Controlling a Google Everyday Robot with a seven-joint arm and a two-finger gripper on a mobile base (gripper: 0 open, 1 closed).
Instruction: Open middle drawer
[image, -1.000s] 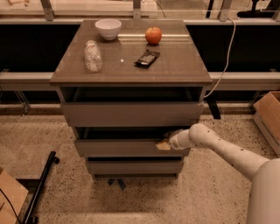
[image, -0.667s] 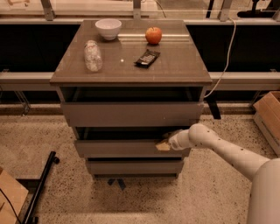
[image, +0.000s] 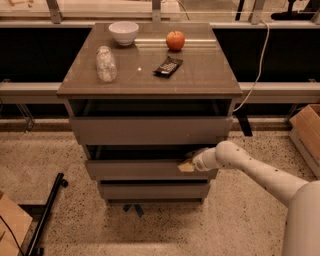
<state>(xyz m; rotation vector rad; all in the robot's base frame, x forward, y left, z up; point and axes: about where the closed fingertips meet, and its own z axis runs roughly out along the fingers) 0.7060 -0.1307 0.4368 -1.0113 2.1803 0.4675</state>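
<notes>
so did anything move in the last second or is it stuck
Nothing visibly changed. The gripper stays at the top edge of the middle drawer, towards the right end of its front, and the drawer is no further out than before. The white bowl, apple, plastic bottle and dark snack packet on the cabinet are where they were.
</notes>
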